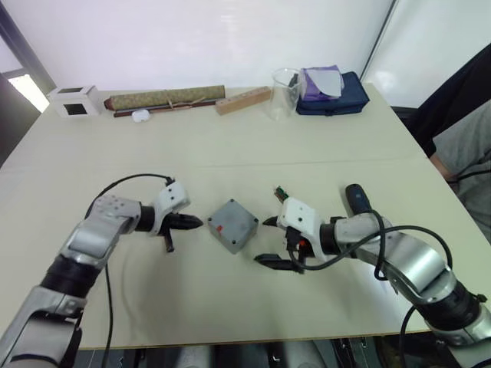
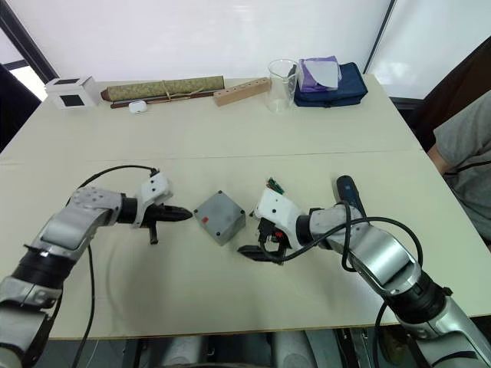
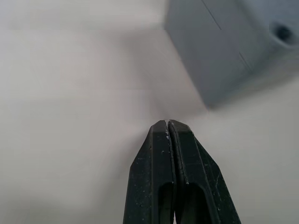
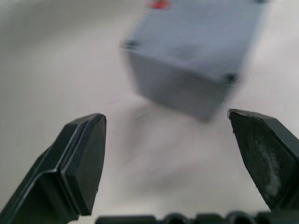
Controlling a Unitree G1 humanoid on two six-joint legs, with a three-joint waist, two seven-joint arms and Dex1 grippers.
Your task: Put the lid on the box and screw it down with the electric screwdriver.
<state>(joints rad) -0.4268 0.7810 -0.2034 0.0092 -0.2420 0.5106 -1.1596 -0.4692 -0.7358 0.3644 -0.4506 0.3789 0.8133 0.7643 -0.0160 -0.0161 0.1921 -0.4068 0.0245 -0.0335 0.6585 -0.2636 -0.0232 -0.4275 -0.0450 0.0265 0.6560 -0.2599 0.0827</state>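
Observation:
The grey box (image 1: pixel 232 225) sits at the middle of the table, with the lid (image 4: pixel 201 32) lying flat on top of it; a small red mark shows on the top face. My left gripper (image 1: pixel 192 222) is shut with nothing in it, its tips a little to the left of the box. My right gripper (image 1: pixel 265 241) stands open just right of the box, its jaws spread wide toward the box's side without touching it. The electric screwdriver (image 1: pixel 357 198) lies on the table behind my right forearm.
A small green part (image 1: pixel 281 192) lies behind my right gripper. Along the far edge stand a white cube (image 1: pixel 74 100), a rolled olive mat (image 1: pixel 165 98), a wooden block (image 1: pixel 242 100), a clear beaker (image 1: pixel 285 92) and a blue pouch (image 1: pixel 331 93). A person (image 1: pixel 460 146) sits at the right.

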